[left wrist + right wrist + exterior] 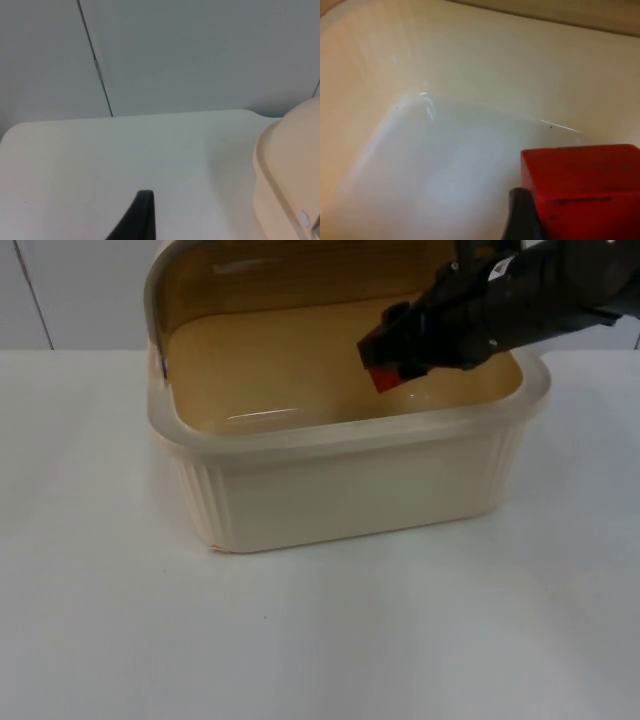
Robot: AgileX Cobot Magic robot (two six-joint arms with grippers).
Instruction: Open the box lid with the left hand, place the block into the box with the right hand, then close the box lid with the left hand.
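Note:
The cream box (340, 432) stands in the middle of the table with its lid (250, 280) swung up and back. My right gripper (388, 362) reaches down into the box from the right and is shut on the red block (386, 379), just above the box's floor. In the right wrist view the red block (585, 190) sits against a black fingertip (520, 217), over the box's pale floor (445, 150). My left gripper (142, 220) waits over the bare table, apart from the box's outer wall (287, 170).
The white table (320, 640) spreads in front of and beside the box. The grey partition wall (200, 55) rises behind the table's far edge.

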